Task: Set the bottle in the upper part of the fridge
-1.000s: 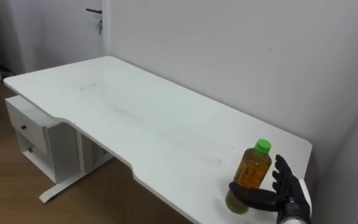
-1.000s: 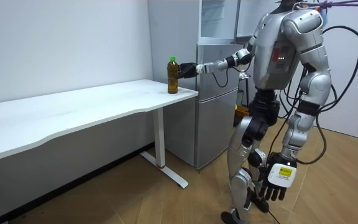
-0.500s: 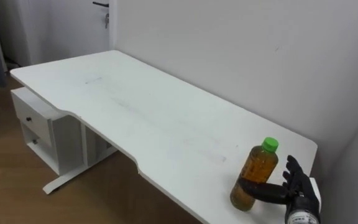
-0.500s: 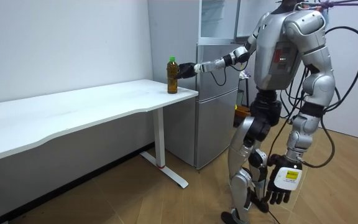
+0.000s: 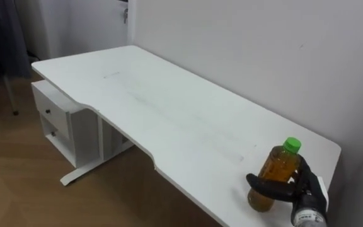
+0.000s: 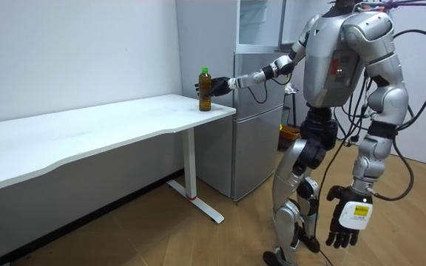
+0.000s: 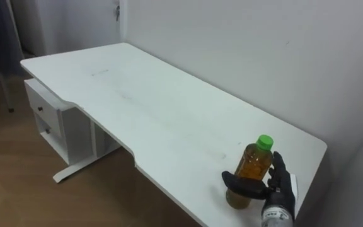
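Observation:
A bottle (image 5: 277, 173) of amber drink with a green cap stands upright on the white table (image 5: 169, 120), close to its right end. My right hand (image 5: 305, 192) comes in from the lower right. Its thumb curls across the front of the bottle and its fingers lie behind it. In the room view I stand beside the table's end, right arm stretched to the bottle (image 6: 205, 89). The silver fridge (image 6: 257, 118) stands behind that arm, with its glass-fronted upper part (image 6: 261, 22) above. My left hand (image 6: 350, 222) hangs low by my leg, fingers relaxed.
A white drawer unit (image 5: 62, 120) sits under the table's far left part. The wall runs close behind the table. Wooden floor (image 6: 198, 236) lies open in front of the table and the fridge.
My right hand's fingers have moved in behind the bottle, which stays standing on the table. My left arm has moved slightly toward the room view's right. The eye view has shifted.

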You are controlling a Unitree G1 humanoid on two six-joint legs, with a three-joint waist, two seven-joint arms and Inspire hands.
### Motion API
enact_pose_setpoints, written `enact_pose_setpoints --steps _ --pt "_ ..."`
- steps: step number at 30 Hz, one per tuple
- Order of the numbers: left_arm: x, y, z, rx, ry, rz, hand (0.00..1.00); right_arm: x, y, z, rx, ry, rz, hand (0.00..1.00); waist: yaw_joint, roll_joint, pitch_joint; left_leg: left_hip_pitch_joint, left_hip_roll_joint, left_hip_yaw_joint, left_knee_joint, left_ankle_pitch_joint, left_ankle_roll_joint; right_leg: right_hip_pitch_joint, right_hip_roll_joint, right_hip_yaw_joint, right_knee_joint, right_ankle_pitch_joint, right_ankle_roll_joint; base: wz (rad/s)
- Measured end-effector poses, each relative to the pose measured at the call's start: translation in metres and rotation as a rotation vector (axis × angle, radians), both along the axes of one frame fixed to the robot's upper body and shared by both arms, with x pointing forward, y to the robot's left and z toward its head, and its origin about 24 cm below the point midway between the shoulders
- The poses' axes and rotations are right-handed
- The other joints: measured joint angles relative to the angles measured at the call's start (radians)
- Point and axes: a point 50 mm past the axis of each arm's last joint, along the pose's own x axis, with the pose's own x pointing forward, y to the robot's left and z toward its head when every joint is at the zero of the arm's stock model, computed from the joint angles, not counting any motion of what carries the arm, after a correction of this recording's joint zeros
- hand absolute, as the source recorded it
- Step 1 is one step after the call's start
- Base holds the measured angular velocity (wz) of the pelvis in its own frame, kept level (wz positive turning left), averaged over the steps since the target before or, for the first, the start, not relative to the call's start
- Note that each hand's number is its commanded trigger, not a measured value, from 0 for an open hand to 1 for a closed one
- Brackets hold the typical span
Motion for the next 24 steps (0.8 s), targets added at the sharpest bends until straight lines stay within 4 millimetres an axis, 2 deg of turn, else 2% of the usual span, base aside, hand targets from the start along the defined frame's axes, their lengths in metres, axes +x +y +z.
enact_pose_setpoints --steps 9,10,11,12,13,24 --pt "0.001 0.007 0.003 0.008 -0.016 0.009 0.0 -0.003 -0.004 -0.009 -0.018 0.04 -0.005 0.0 0.014 0.006 0.0066 -0.024 -0.001 -0.009 0.011 0.0 0.0 -0.015 0.0 -0.012 0.002 0.002 -0.002 0.02" --pt "0.002 0.008 0.003 0.01 -0.018 0.01 0.0 -0.003 -0.005 -0.009 -0.016 0.042 -0.007 0.04 0.018 0.008 0.0077 -0.024 -0.001 -0.009 0.011 0.0 0.0 -0.015 0.0 -0.012 0.002 0.002 -0.002 0.0" --pt "0.002 0.008 0.004 0.009 -0.022 0.019 0.0 -0.003 -0.005 -0.01 -0.015 0.043 -0.007 0.16 0.02 0.008 0.008 -0.025 -0.001 -0.01 0.011 0.0 0.0 -0.016 0.0 -0.013 0.002 0.002 -0.002 0.0" --pt "0.002 0.009 0.004 0.011 -0.028 0.032 0.0 -0.003 -0.005 -0.01 -0.014 0.045 -0.004 0.83 0.023 0.009 0.0084 -0.026 -0.001 -0.01 0.011 0.0 0.0 -0.016 0.0 -0.015 0.002 0.002 -0.002 0.0" --pt "0.002 0.009 0.004 0.018 -0.031 0.04 0.0 -0.003 -0.005 -0.011 -0.01 0.047 0.002 1.0 0.026 0.009 0.0086 -0.028 -0.001 -0.012 0.011 0.0 0.0 -0.017 0.0 -0.017 0.002 0.002 -0.002 0.04" --pt "0.006 0.01 0.003 0.035 -0.032 0.038 0.0 -0.005 -0.02 -0.013 0.011 0.067 -0.055 1.0 0.025 0.011 0.0093 -0.045 -0.002 -0.015 0.024 -0.001 0.0 -0.031 -0.001 -0.02 0.011 0.002 -0.002 0.01"
